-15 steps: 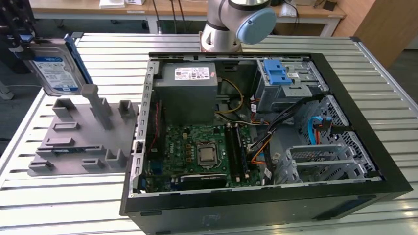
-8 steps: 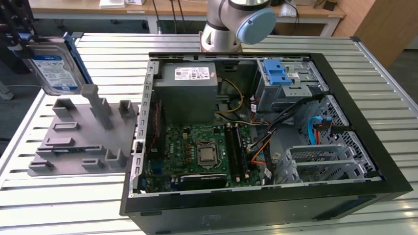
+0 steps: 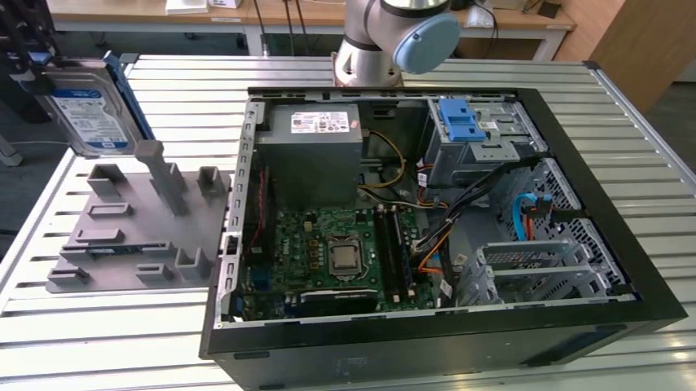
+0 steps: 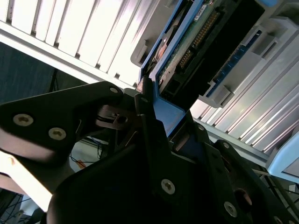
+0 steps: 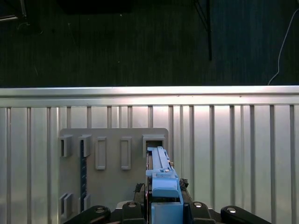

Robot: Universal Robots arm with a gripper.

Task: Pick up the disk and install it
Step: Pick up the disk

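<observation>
The disk (image 3: 93,110), a silver-grey hard drive with a white-and-blue label and blue rails, hangs upright in the air above the grey holder plate (image 3: 120,236) at the exterior view's left. My gripper (image 3: 36,75) is shut on its edge from the left side. In the second wrist view the disk's green circuit-board underside (image 4: 194,44) runs away from the black fingers (image 4: 145,121), which clamp its blue rail. In the first wrist view the blue rail (image 5: 161,170) stands edge-on between the fingers, above an empty slot of the holder plate (image 5: 112,140).
An open black computer case (image 3: 609,269) lies on the slatted metal table (image 3: 98,342), with its motherboard and power supply exposed. A metal drive bay with a blue latch (image 3: 462,122) sits at the case's far side and a metal cage (image 3: 533,269) lies nearer. The arm's base (image 3: 381,41) stands behind the case.
</observation>
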